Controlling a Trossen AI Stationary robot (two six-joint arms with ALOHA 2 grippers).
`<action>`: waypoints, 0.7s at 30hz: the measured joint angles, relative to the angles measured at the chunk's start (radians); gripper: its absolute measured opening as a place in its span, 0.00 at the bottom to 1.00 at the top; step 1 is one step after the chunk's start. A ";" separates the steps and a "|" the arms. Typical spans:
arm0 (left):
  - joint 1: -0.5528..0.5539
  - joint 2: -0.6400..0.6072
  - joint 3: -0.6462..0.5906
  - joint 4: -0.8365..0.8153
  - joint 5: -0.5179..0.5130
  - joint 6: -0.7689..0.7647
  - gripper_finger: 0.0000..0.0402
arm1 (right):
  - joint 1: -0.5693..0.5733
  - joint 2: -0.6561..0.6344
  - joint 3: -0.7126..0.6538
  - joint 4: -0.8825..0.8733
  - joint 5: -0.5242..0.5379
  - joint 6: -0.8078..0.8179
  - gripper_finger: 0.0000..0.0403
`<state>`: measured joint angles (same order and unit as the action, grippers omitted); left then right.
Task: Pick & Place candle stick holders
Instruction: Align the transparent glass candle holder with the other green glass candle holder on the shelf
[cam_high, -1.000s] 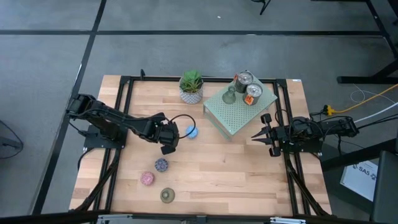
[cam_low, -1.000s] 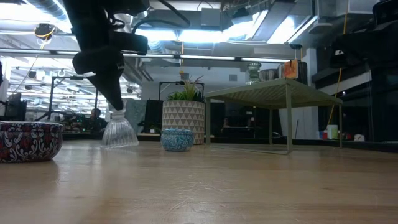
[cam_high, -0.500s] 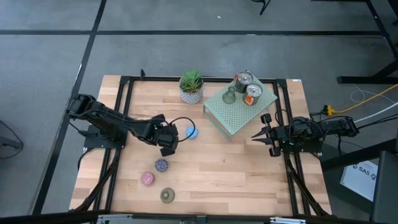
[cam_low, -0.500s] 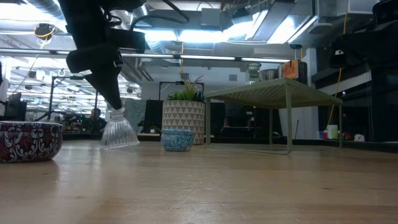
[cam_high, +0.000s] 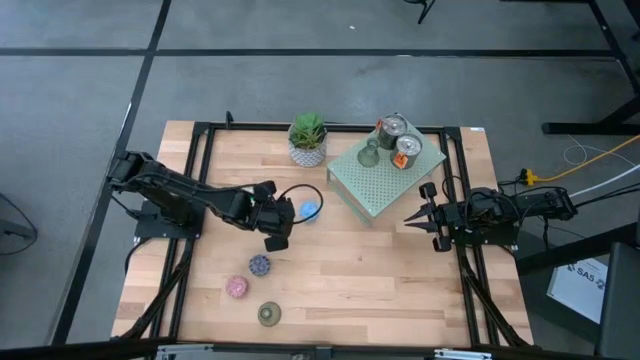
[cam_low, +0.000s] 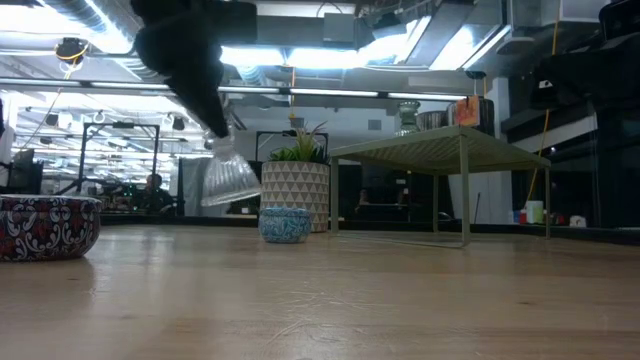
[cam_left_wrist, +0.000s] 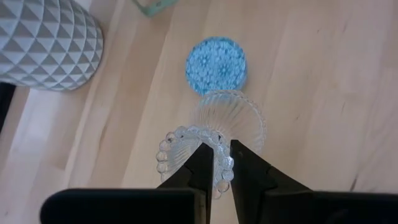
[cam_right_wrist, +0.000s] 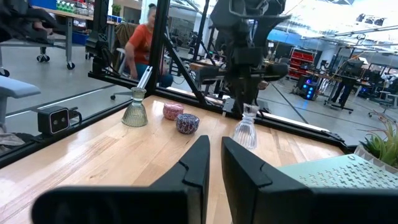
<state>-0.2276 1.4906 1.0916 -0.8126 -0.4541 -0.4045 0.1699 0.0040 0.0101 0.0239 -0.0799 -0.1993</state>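
Centre-left of the high view: the left gripper (cam_high: 283, 222) pinches the beaded rim of a clear ribbed glass holder (cam_low: 228, 178), tilted and lifted off the worktop (cam_high: 380, 270). Directly beyond it sits the blue holder (cam_left_wrist: 216, 64), beside the potted plant (cam_high: 308, 139) and green perforated slab (cam_high: 385, 175). The right gripper (cam_high: 410, 219), pressed together, waits at frame right.

Purple mosaic holder (cam_low: 45, 227) cut by low view's edge — only part shows. Left gripper (cam_high: 288, 213) runs off low view's top. Clear glass holder (cam_high: 297, 212) too small to make out from above. Person (cam_right_wrist: 142, 45) behind frame bars, partly hidden, blurred.
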 joint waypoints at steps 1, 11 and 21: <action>0.000 0.000 0.008 0.000 0.000 0.007 0.07 | 0.000 0.000 0.000 0.000 0.000 0.000 0.11; 0.041 -0.001 0.144 -0.011 0.033 0.095 0.07 | 0.000 0.000 0.000 0.000 0.000 0.000 0.11; 0.144 -0.001 0.254 -0.012 0.064 0.239 0.07 | 0.000 0.000 0.000 0.000 0.000 0.000 0.11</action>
<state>-0.0833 1.4895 1.3460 -0.8249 -0.3901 -0.1657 0.1699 0.0042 0.0101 0.0239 -0.0799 -0.1993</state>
